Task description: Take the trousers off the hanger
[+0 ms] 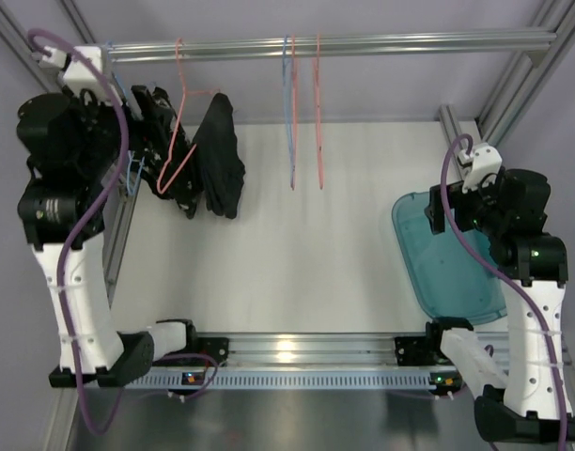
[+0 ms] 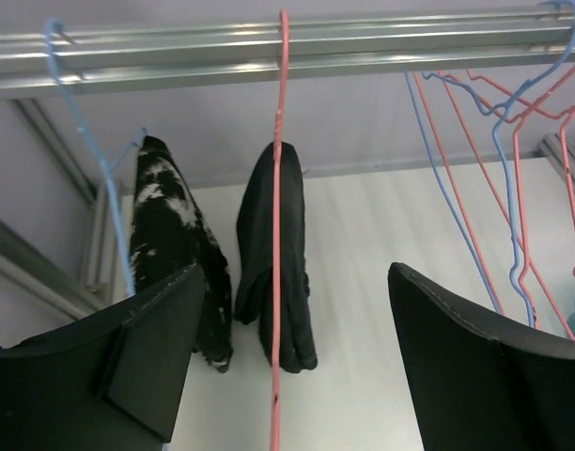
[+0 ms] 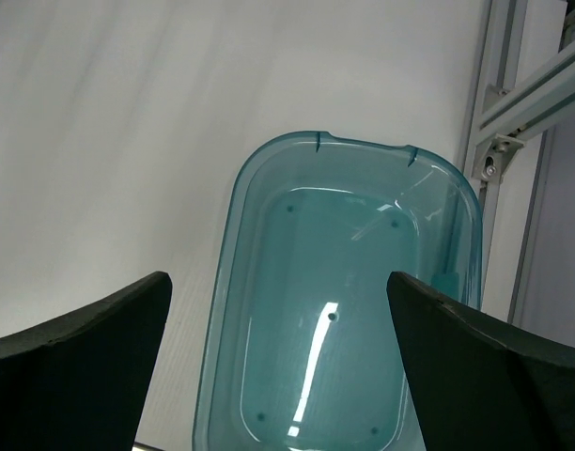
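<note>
- Top external: limp plain black cloth trousers (image 1: 222, 155) drape over a thin pink wire hanger (image 1: 179, 70) on the ribbed aluminium rail (image 1: 363, 44).
- Left wrist: two garments hang, black-and-white splotched trousers (image 2: 170, 235) on a blue wire hanger (image 2: 100, 160); left gripper (image 2: 292, 357) gapes wide, empty.
- Right wrist: right gripper (image 3: 278, 348) spread wide, empty, over one glossy translucent teal plastic tub (image 3: 226, 282).

- Plain trousers (image 2: 255, 254): black.
- Printed trousers (image 2: 165, 225): black with white splotches.
- Wire hanger (image 2: 281, 94): pink.
- Rail (image 2: 363, 47): silver-grey.
- Worktop (image 1: 316, 254): white.
- Tub (image 3: 259, 188) at the worktop's right edge: translucent teal.
</note>
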Robot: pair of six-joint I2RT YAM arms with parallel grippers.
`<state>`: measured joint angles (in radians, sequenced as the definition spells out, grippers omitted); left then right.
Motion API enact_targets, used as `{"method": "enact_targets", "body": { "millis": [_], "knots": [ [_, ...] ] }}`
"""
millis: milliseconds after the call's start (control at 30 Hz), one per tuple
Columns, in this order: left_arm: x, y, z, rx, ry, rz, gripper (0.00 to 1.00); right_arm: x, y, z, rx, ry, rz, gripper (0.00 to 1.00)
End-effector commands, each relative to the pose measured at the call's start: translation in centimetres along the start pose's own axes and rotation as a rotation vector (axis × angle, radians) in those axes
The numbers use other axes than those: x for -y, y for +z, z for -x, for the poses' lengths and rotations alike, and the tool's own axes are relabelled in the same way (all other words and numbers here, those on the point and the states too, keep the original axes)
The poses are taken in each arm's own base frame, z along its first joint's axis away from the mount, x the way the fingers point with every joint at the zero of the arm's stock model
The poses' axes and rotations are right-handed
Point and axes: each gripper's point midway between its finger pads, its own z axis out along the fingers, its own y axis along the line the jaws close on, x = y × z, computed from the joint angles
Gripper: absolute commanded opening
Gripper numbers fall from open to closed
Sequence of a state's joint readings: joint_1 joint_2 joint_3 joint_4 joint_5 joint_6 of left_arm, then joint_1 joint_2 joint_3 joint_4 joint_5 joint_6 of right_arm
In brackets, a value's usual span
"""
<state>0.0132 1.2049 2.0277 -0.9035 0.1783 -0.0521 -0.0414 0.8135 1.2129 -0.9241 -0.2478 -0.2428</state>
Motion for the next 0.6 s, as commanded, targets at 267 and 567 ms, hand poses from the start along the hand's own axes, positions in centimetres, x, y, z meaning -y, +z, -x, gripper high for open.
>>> {"method": "enact_targets", "body": {
  "millis": [267, 567],
  "knots": [
    [-0.9, 10.8, -2.5, -0.023, -0.108, -0.038, 0.71, 0.3, 1.0, 1.5, 0.047, -0.014, -0.001, 1.00],
    [-1.5, 14.5, -5.5, -0.076, -0.107, -0.048, 0.61, 0.6, 1.2, 1.0, 0.033, -0.019, -0.018, 0.99]
  ]
}}
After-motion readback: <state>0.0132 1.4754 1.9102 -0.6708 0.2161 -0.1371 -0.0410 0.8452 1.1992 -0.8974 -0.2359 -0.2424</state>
